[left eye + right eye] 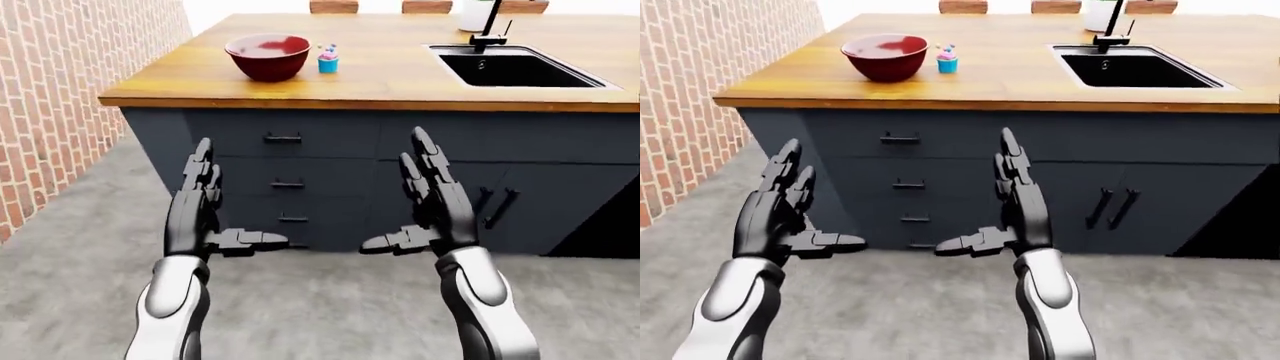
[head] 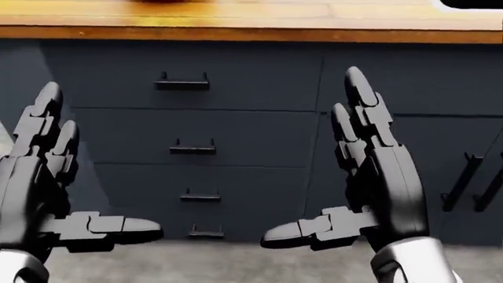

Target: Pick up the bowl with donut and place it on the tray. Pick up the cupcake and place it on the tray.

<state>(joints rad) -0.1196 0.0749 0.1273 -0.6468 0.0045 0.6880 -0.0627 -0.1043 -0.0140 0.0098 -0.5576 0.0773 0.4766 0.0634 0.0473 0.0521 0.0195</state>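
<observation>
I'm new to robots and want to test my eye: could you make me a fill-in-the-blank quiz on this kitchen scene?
1. The red bowl sits on the wooden ____.
2. The cupcake stands to the ____ of the bowl in the left-eye view.
3. Both the left hand and the right hand are ____, holding nothing.
4. The wall at the view's left is made of ____.

Missing words: counter; right; open; brick

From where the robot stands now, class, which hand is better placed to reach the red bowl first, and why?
Probably the left hand. The red bowl sits on the counter nearly above it in the left-eye view, while the right hand is nearer the sink. Both hands are open, empty and below counter height.
</observation>
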